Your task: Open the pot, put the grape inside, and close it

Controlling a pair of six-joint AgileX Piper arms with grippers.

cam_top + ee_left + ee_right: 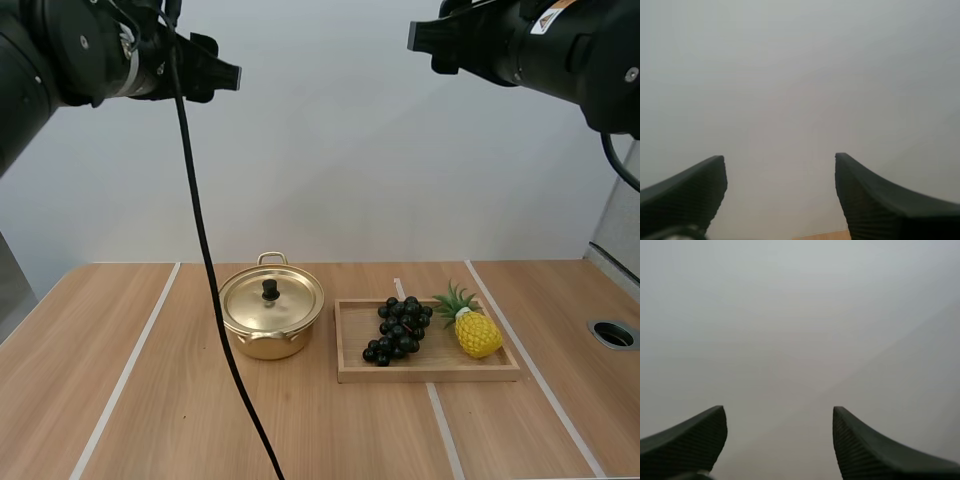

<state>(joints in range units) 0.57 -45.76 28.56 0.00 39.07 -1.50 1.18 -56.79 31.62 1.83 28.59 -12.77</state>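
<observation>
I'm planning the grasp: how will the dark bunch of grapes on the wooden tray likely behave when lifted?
The dark bunch of grapes is a lumpy cluster of many round berries, so it probably sags rather than staying stiff. Its rounded berries may slip from a pinch. Lying flat on the shallow wooden tray, it seems unlikely to roll.

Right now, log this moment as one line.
lid on pot | grapes on wooden tray beside pineapple | left gripper open, aloft | right gripper open, aloft | task not started
</observation>
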